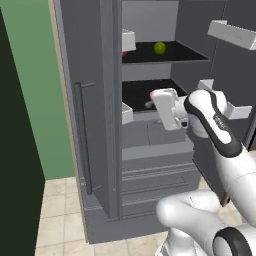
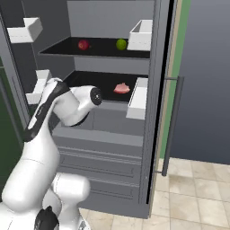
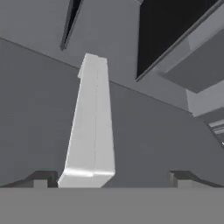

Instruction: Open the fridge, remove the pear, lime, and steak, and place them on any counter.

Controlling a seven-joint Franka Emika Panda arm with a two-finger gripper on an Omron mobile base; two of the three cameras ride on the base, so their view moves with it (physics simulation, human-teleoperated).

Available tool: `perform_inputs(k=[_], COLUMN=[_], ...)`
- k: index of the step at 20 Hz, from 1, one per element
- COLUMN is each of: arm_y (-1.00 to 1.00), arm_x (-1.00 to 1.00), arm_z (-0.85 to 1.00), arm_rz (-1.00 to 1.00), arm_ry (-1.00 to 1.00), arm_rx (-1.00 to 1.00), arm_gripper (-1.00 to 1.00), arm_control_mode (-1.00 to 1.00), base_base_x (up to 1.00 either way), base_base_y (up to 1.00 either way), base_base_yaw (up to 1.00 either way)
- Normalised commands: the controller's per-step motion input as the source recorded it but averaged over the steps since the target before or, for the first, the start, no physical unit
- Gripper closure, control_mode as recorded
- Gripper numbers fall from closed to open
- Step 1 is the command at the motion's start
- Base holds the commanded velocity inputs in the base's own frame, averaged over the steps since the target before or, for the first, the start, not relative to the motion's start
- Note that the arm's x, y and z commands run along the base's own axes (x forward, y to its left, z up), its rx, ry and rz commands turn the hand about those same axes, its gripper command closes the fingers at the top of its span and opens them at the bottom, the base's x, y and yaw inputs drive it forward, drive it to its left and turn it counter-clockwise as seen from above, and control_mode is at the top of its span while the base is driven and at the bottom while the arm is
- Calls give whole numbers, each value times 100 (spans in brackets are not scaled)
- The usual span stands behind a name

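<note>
Fridge [image 1: 95, 150] stood open, left door partly open. From left side: lime [image 1: 159, 48] on upper shelf, pear [image 1: 124, 54] mostly hidden behind door bin, steak [image 1: 151, 95] a sliver past white hand. From right side: pear [image 2: 83, 44], lime [image 2: 121, 44] on upper shelf, well apart; steak [image 2: 121, 88] alone on shelf below. Hand camera: gripper [image 3: 109, 177] spread wide, empty, facing pale door bin [image 3: 91, 131].
</note>
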Motion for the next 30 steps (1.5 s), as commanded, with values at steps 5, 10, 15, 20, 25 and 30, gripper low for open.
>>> perform_inputs(k=[5,10,15,20,25,30], arm_y=[38,66,76,94,-18,-100], arm_x=[51,14,-7,-31,-62,-60], arm_z=[-57,-34,-5,-15,0,24], arm_rz=[17,14,9,9,0,-10], arm_ry=[0,0,-3,-8,0,7], arm_rx=[-8,-6,-5,-9,-2,-4], arm_gripper=[-100,-100,-100,-100,-100,-100], arm_control_mode=[-100,-100,-100,-100,-100,-100], base_base_x=[0,0,0,0,0,0], base_base_y=[0,0,0,0,0,0], base_base_yaw=[0,0,0,0,0,0])
